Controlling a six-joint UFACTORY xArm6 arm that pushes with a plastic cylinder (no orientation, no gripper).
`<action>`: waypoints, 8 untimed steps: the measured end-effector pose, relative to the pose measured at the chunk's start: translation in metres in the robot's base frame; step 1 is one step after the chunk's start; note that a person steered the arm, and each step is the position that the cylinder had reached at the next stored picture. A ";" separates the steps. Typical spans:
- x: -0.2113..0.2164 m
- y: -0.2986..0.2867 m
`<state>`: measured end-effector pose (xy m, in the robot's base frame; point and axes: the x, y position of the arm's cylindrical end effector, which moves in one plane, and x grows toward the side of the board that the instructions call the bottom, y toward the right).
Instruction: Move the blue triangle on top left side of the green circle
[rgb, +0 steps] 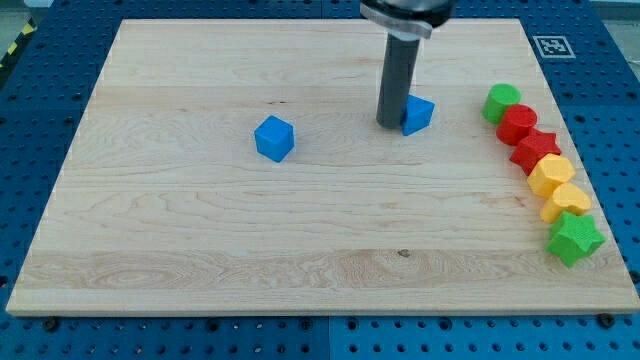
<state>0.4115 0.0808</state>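
Observation:
The blue triangle (418, 115) lies on the wooden board (200, 250) right of centre, toward the view's top. My tip (391, 123) stands right against the triangle's left side. The green circle (501, 102) sits to the triangle's right, at the top of a row of blocks along the board's right edge. A gap of bare wood separates the triangle from the green circle.
A blue cube (274, 138) lies left of my tip. Below the green circle run a red circle (517, 124), a red star (535, 149), a yellow block (549, 175), another yellow block (568, 201) and a green star (574, 238).

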 end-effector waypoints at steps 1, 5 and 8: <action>0.034 0.007; -0.035 0.004; -0.073 0.043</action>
<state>0.3385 0.1237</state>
